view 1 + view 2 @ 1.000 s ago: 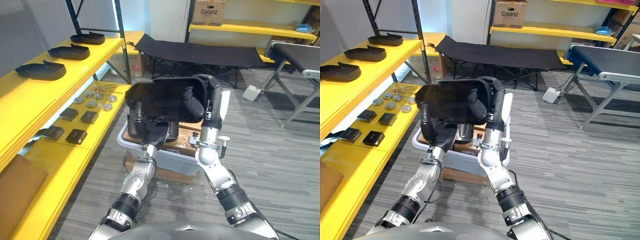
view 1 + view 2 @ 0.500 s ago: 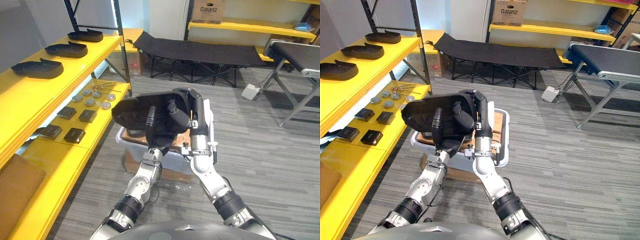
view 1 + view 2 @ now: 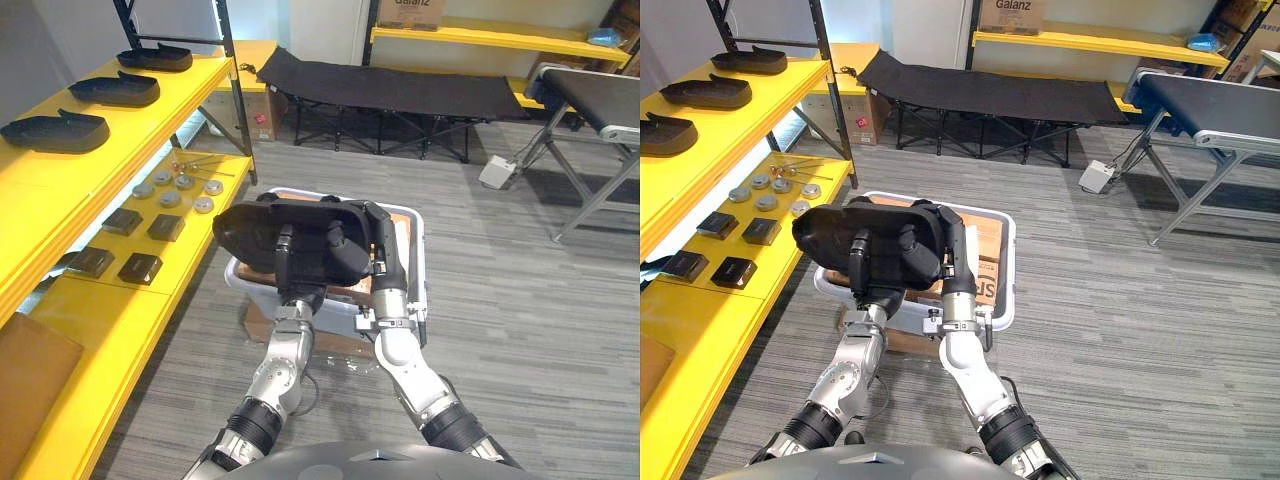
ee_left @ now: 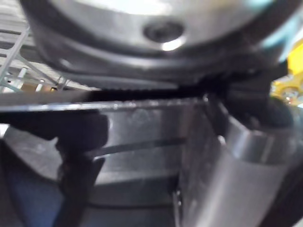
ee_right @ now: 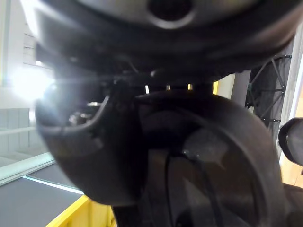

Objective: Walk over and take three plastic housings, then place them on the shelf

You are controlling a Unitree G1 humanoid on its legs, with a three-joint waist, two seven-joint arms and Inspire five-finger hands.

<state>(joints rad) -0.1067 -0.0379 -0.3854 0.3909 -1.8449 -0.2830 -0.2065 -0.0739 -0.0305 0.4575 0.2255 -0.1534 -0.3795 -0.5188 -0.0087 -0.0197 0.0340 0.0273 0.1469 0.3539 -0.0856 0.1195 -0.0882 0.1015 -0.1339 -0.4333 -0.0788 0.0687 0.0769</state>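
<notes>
A yellow shelf point(image 3: 120, 330) runs along the nine o'clock side, with three dark housings point(image 3: 55, 131) on its top tier. At centre, over a grey crate point(image 3: 421, 262) on the floor, the robot carries a black plastic housing point(image 3: 250, 228). The left hand point(image 3: 285, 258) curls over its middle and the right hand point(image 3: 378, 238) clasps its three o'clock end. The housing looks like a stiff, light, smooth shell that could slip, so it is best gripped by its rims. Its long axis lies level from nine to three o'clock, one end toward the shelf.
</notes>
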